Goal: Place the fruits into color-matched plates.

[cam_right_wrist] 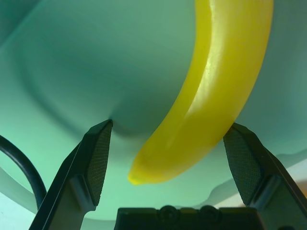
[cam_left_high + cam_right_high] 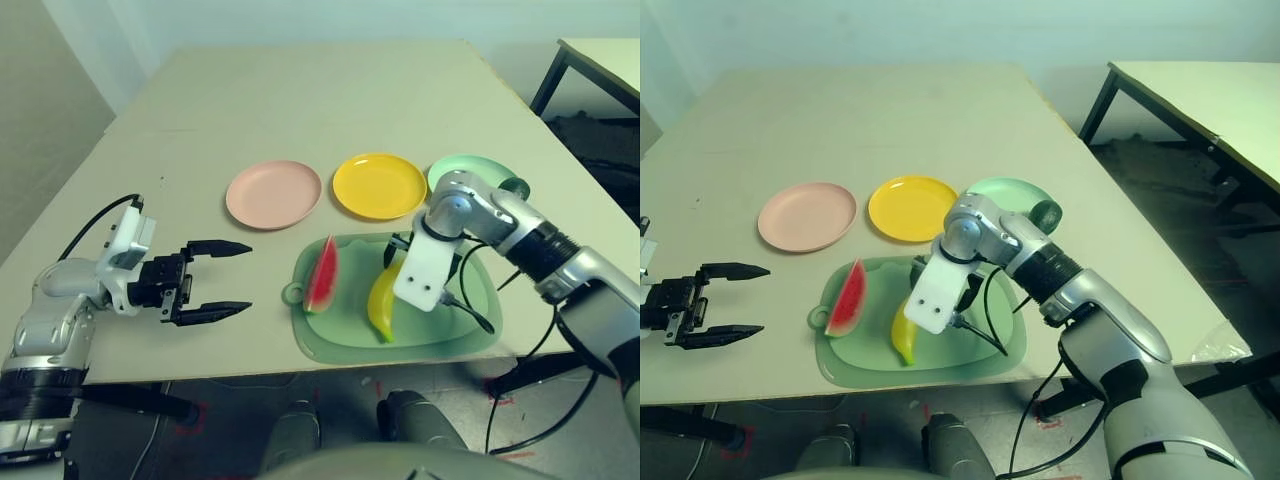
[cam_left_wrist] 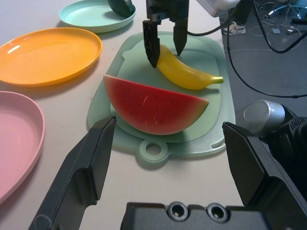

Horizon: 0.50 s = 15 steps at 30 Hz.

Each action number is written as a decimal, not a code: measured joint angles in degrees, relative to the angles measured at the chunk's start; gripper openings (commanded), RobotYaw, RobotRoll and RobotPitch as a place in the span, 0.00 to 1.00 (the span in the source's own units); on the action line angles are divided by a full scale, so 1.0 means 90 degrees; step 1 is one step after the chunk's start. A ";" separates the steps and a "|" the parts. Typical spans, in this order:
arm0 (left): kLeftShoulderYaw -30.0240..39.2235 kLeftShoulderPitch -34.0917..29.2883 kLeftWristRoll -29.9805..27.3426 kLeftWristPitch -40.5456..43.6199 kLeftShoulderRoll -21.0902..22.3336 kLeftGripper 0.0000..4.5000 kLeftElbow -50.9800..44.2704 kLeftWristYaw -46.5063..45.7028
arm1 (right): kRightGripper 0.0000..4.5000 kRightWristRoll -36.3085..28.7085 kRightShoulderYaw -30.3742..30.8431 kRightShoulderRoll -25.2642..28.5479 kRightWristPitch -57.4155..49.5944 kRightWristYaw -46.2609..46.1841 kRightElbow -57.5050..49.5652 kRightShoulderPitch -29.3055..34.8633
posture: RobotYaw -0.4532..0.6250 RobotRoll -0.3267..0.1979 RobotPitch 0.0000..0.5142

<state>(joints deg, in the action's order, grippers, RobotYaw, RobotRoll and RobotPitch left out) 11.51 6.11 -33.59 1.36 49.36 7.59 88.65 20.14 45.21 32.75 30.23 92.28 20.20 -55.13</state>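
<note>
The yellow banana (image 2: 383, 305) and the red watermelon wedge (image 2: 322, 275) lie side by side on the large green mat (image 2: 470, 325). My right gripper (image 3: 167, 58) points down at the mat, open, its fingers standing on either side of the banana's (image 1: 216, 86) far end without closing on it. The dark green avocado (image 2: 515, 187) rests at the right rim of the mint green plate (image 2: 462, 168). The yellow plate (image 2: 379, 185) and pink plate (image 2: 273, 193) are bare. My left gripper (image 2: 248, 278) is open left of the mat, facing the watermelon (image 3: 153, 105).
A black cable (image 2: 472, 312) from my right wrist trails over the mat's right side. The table's front edge runs just below the mat. A second table (image 2: 600, 55) stands at the back right.
</note>
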 measured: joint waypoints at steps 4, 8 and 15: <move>0.0000 0.0039 0.0020 -0.0066 -0.0004 1.00 0.0085 0.0010 | 0.99 -0.0660 0.0154 -0.0012 -0.0958 0.0007 -0.0514 0.0168 | 0.34 0.62 0.12; 0.0000 0.0040 0.0048 -0.0135 -0.0006 1.00 0.0152 0.0027 | 0.99 -0.1127 0.0282 -0.0078 -0.1857 0.0006 -0.1111 0.0266 | 0.35 0.62 0.12; 0.0000 -0.0013 0.0097 -0.0332 -0.0061 1.00 0.0253 0.0047 | 0.85 -0.0880 0.0308 -0.0062 -0.1741 0.0007 -0.0973 0.0266 | 0.36 0.62 0.11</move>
<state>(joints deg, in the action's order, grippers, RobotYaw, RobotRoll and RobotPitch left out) 11.51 5.99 -32.71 -1.64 48.81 9.86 89.07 12.22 47.98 32.19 14.56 92.35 11.45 -52.74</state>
